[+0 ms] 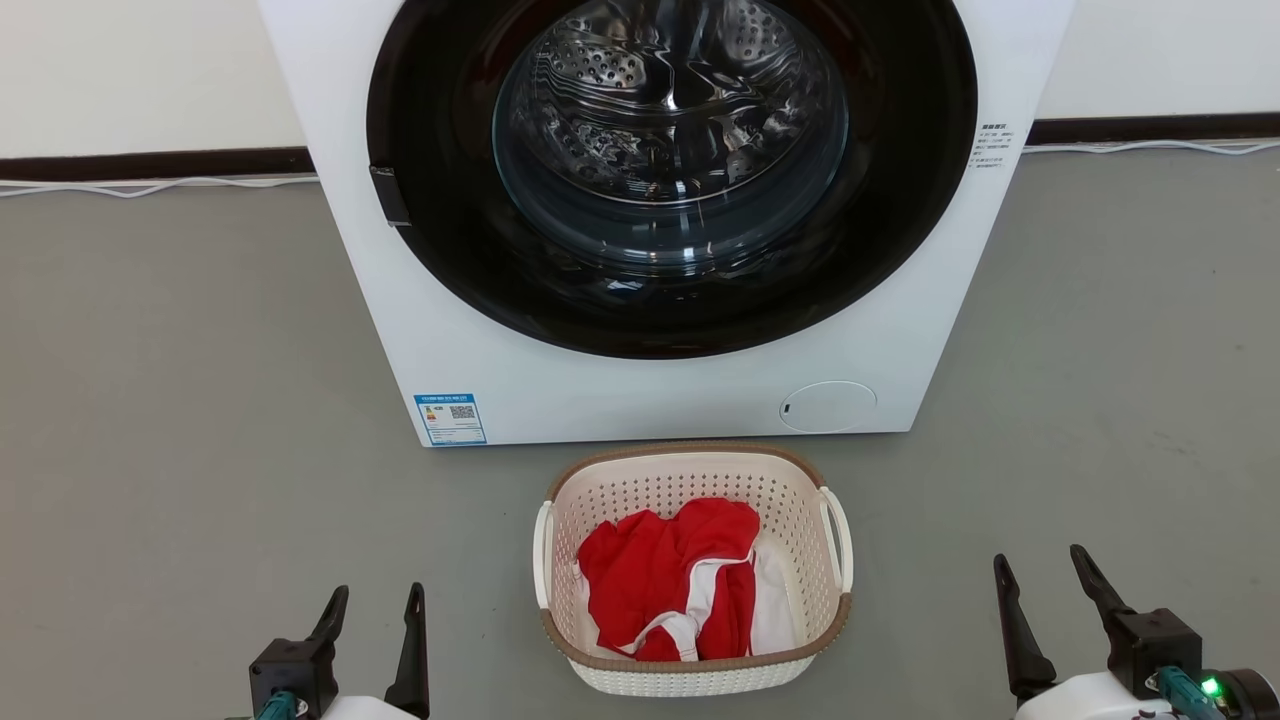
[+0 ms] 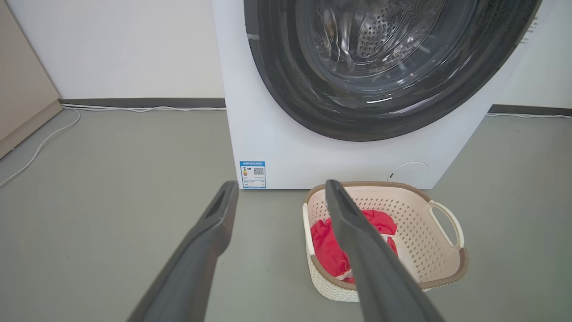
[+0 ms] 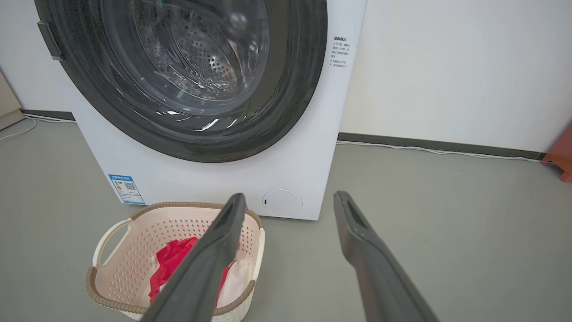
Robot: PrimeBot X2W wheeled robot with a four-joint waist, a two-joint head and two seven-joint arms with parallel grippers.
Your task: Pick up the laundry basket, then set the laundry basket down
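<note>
The laundry basket (image 1: 690, 470) stands on the grey floor right in front of the washer, cream-white and perforated with a brown rim band and white side handles. It holds red and white clothes (image 1: 670, 585). My left gripper (image 1: 378, 602) hangs open at the lower left, well apart from the basket. My right gripper (image 1: 1040, 568) is open at the lower right, also clear of it. In the left wrist view the basket (image 2: 429, 232) lies to the right of my gripper (image 2: 281, 188). In the right wrist view the basket (image 3: 134, 250) lies left of my gripper (image 3: 290, 199).
A white front-loading washer (image 1: 640, 380) with its round dark door shut stands just behind the basket. White cables (image 1: 150, 186) run along the dark baseboard. A beige cabinet side (image 2: 22, 103) stands at far left, a reddish object (image 3: 561, 156) at far right. Open floor lies on both sides.
</note>
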